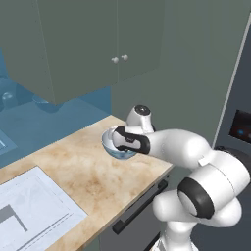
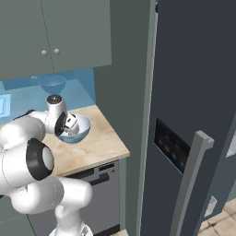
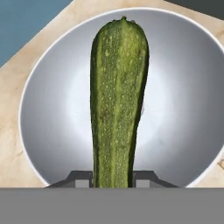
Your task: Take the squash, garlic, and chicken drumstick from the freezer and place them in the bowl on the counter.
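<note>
- hand view: the squash [image 3: 117, 105] stands right up the middle, its dark green speckled length running from the 6 o'clock edge up toward 12 o'clock, rounded tip at the top.
- the gripper [image 3: 113, 178] has it: the two dark finger tips sit at 6 o'clock, one pressed on each side of the squash's lower end, jaws pinching the squash.
- behind it lies the bowl [image 3: 52, 113], its white inside ringed by a pale rim; the squash hangs over the bowl's middle.
- around the rim, the counter [image 3: 13, 148] shows its beige marbled top at 9 o'clock and at 3 o'clock.
- left base view: the white arm reaches from 4 o'clock toward centre, and the hand covers most of the bowl [image 1: 113, 152], whose pale blue outside peeks out beneath it on the counter [image 1: 83, 176].
- right base view: the bowl [image 2: 79, 131] sits at 9 o'clock on the counter [image 2: 99, 145], the hand just over its near rim.
- the freezer [image 2: 193, 92] stands tall and dark at 3 o'clock, door open, long grey handle [image 2: 189, 184] toward 5 o'clock.
- grey-green wall cupboards [image 2: 55, 32] hang at 11 o'clock.
</note>
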Controlling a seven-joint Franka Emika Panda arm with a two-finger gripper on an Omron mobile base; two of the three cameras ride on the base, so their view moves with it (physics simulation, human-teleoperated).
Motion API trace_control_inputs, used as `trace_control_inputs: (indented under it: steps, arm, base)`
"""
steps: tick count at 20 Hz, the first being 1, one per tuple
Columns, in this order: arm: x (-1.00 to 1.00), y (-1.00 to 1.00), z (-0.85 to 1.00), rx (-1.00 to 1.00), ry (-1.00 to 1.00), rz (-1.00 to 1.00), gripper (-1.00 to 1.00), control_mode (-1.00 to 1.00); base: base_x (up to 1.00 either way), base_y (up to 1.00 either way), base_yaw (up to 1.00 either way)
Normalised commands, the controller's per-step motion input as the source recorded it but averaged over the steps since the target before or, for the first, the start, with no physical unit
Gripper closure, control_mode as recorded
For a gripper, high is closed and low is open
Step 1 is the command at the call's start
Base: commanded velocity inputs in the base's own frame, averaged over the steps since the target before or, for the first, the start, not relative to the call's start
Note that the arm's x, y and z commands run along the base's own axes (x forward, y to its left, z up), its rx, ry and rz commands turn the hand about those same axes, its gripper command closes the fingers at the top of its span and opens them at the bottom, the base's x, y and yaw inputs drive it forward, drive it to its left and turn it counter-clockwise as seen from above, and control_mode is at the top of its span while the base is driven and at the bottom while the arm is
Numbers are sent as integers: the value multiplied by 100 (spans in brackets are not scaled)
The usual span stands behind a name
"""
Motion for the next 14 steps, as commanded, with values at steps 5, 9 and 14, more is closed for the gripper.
trace_control_inputs:
  steps: [5,9,14]
  arm:
    - [7,0,-5,0,0,0,100,-100]
    - [6,0,-3,0,0,0,100,-100]
    - [1,0,0,0,0,0,100,-100]
  base:
    - [0,0,0]
    - [0,0,0]
    - [0,0,0]
